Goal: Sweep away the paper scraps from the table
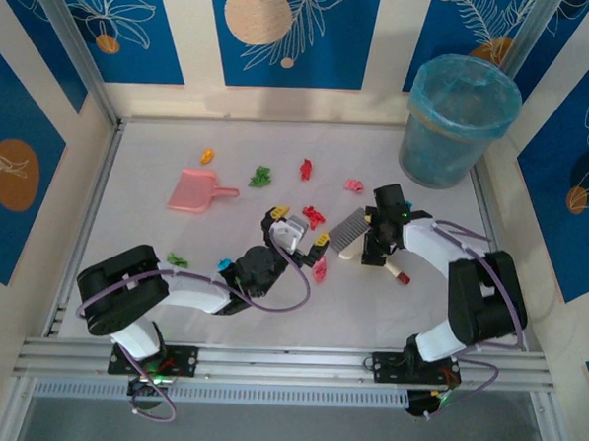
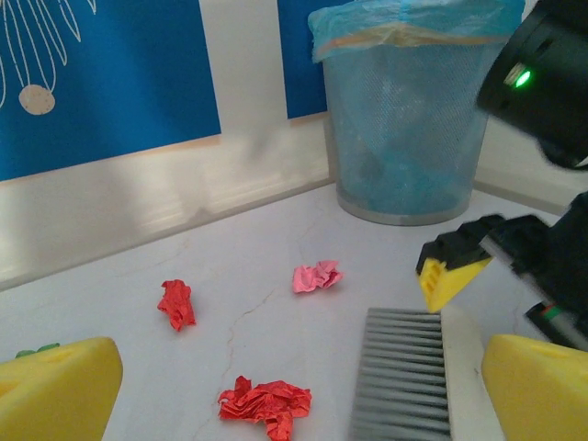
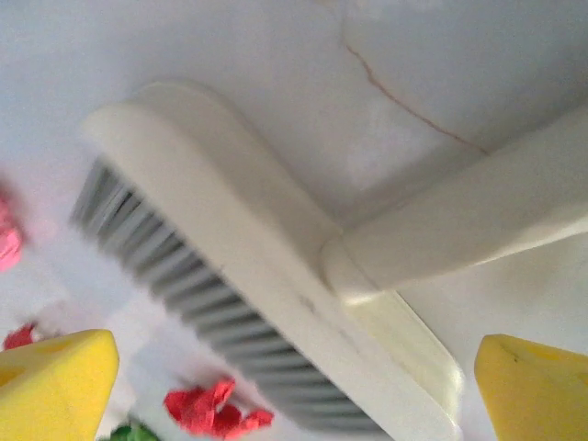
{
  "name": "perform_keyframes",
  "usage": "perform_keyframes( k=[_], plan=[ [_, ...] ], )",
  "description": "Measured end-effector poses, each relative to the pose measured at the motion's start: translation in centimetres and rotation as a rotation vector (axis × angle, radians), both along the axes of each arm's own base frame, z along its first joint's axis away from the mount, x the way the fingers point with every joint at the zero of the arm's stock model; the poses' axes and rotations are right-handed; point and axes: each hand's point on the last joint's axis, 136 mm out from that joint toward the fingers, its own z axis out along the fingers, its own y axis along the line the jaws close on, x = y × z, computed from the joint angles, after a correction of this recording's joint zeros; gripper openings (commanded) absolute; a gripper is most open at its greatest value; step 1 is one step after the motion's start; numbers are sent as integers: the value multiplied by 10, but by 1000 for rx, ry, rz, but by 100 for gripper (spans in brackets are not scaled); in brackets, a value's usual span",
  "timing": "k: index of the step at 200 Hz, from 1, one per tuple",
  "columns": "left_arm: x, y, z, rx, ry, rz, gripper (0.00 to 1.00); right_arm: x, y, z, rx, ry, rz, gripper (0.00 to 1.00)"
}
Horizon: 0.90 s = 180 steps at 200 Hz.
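Paper scraps lie scattered over the white table (image 1: pixel 136 222): orange (image 1: pixel 207 157), green (image 1: pixel 261 176), red (image 1: pixel 305 169), pink (image 1: pixel 354 185), red (image 1: pixel 314 217), pink (image 1: pixel 319 271) and green (image 1: pixel 224 264). A cream brush with grey bristles (image 1: pixel 349 226) lies flat mid-table. My right gripper (image 1: pixel 374 240) hovers open just over the brush head (image 3: pixel 266 266), with nothing gripped. My left gripper (image 1: pixel 301 226) is open and empty, facing the bristles (image 2: pixel 400 377), a crumpled red scrap (image 2: pixel 266 404), another red one (image 2: pixel 176 303) and a pink one (image 2: pixel 317 276).
A flat pink dustpan (image 1: pixel 192 190) lies left of centre. A blue-lined bin (image 1: pixel 458 120) stands at the back right corner. Aluminium rails edge the table, and patterned wall panels close it in. The brush handle's red tip (image 1: pixel 403 278) points toward the near right.
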Motion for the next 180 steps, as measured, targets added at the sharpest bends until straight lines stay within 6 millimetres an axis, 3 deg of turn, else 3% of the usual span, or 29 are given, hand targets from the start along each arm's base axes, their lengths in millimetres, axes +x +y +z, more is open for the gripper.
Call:
perform_keyframes(
  k=[42, 66, 96, 124, 138, 180],
  plan=[
    [0, 0, 0, 0, 0, 0, 100, -10, -31, 56, -94, -166, 147, 99],
    [0, 0, 0, 0, 0, 0, 100, -19, -49, 68, -241, -188, 325, 99],
    [0, 0, 0, 0, 0, 0, 100, -31, -51, 78, -387, -208, 612, 99],
    [0, 0, 0, 0, 1, 0, 100, -46, -51, 74, -450, -178, 782, 100],
    [0, 1, -1, 2, 2, 4, 100, -52, -50, 69, -460, -166, 845, 92],
    [2, 3, -3, 6, 11, 19, 100, -66, -38, 38, -426, -90, 1012, 88]
  ],
)
